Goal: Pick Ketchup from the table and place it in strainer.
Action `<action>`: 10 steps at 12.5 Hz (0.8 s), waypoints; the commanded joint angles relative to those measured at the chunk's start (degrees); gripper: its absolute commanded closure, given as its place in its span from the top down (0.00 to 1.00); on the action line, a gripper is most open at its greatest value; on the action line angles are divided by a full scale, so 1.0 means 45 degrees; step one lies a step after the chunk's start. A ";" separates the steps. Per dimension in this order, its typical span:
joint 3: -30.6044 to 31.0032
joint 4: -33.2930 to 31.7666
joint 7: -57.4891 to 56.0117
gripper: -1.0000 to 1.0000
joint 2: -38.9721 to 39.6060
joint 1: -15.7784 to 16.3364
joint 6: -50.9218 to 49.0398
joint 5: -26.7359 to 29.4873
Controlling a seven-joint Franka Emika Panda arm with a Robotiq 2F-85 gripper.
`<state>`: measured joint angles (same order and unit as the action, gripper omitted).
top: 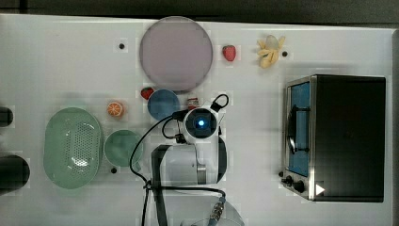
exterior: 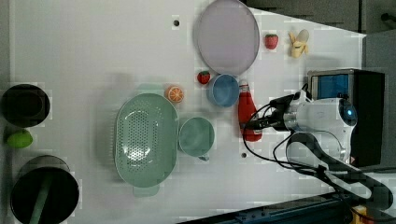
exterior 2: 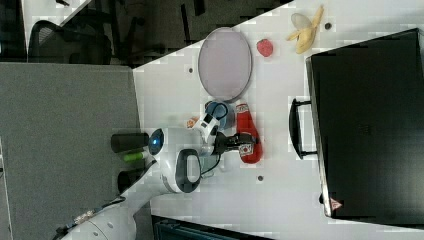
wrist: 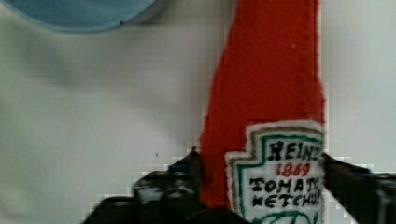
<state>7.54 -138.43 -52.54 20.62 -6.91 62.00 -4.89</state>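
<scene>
Ketchup lying flat on table, claw astride its labelled body, fingers flanking, grip unclear

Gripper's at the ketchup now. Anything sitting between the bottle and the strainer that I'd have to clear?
Yes. In the left view the green cup sits directly between the Ketchup and the strainer; the blue bowl and orange slice lie just off that line. Lifting over should clear them.
</scene>
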 commanded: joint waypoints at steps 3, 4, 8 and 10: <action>0.0002 0.0319 -0.0277 0.63 -0.0319 -0.0034 0.0483 -0.0102; -0.0009 0.0361 -0.0267 0.63 -0.0696 -0.0039 0.0315 -0.0101; 0.0248 0.0739 0.0127 0.63 -0.3128 0.0007 -0.2832 -0.0033; 0.0588 0.1373 0.0312 0.63 -0.4321 0.0112 -0.4917 -0.0015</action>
<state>8.46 -135.18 -52.43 4.90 -7.18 40.68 -4.78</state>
